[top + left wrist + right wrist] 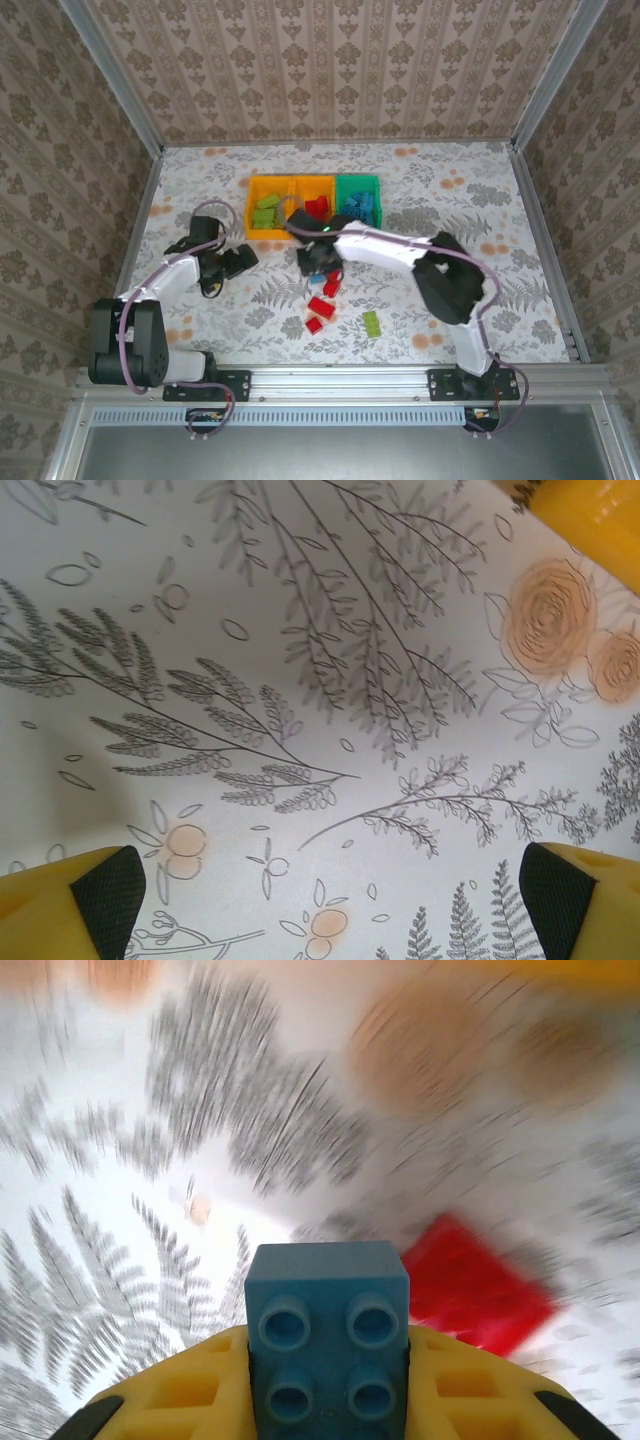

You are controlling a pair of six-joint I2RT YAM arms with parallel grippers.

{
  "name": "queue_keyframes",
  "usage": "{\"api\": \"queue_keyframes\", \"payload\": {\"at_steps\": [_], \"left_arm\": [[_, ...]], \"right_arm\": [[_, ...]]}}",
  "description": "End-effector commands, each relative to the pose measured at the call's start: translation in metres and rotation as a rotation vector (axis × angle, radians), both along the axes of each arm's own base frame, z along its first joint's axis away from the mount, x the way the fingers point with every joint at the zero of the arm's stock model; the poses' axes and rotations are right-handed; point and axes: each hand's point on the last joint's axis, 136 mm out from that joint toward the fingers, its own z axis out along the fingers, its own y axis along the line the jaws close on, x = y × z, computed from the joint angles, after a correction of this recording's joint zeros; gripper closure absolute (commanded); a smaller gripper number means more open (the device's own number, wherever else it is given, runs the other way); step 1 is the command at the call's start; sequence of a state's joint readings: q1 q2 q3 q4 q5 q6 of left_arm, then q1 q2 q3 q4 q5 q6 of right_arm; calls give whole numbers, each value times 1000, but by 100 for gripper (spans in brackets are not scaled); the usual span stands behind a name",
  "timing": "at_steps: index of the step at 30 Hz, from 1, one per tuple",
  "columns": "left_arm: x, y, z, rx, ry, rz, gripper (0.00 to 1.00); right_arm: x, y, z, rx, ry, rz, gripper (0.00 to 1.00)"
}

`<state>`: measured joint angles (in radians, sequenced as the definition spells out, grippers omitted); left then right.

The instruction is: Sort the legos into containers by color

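My right gripper (318, 266) is shut on a light blue lego (328, 1345), which sits studs-up between its yellow fingers (180, 1390) just above the table; the view is blurred. A red lego (478, 1295) lies just beyond it on the right. More red legos (321, 306) and a lime green lego (371, 323) lie on the table near the front. At the back stand the containers: an orange-yellow bin (252, 215) with green legos, an orange-yellow bin (317, 183) with red ones, and a green bin (358, 182) with blue ones. My left gripper (241, 258) (330, 890) hangs open over bare cloth.
The table carries a white cloth with fern and flower print, walled by patterned panels and a metal frame (545, 240). A corner of an orange-yellow bin (590, 520) shows at the upper right of the left wrist view. The arms' bases stand at the near edge.
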<state>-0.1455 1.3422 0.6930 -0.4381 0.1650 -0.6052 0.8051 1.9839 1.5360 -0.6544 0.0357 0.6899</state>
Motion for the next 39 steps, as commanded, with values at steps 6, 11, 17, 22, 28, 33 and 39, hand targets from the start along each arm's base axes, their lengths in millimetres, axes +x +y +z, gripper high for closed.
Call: {"api": "queue_keyframes", "payload": {"at_steps": [6, 11, 17, 22, 28, 33, 39], "left_arm": [[2, -51, 18, 44, -108, -271, 0], [1, -88, 32, 69, -166, -436, 0], [-14, -140, 40, 109, -205, -660, 0], [-30, -182, 38, 142, -214, -839, 0], [-48, -219, 23, 164, -165, -976, 3], [-52, -228, 5, 205, -95, -1001, 7], [-52, -232, -5, 237, -56, -1007, 11]], "right_arm": [[97, -69, 59, 161, -159, -182, 73], [137, -102, 47, 108, -139, -274, 74], [171, -114, 35, 69, -128, -317, 70], [184, -120, 23, 46, -103, -350, 69], [190, -124, 18, 43, -97, -370, 66], [188, -124, 16, 37, -87, -355, 57], [184, -124, 22, 44, -95, -350, 41]]}}
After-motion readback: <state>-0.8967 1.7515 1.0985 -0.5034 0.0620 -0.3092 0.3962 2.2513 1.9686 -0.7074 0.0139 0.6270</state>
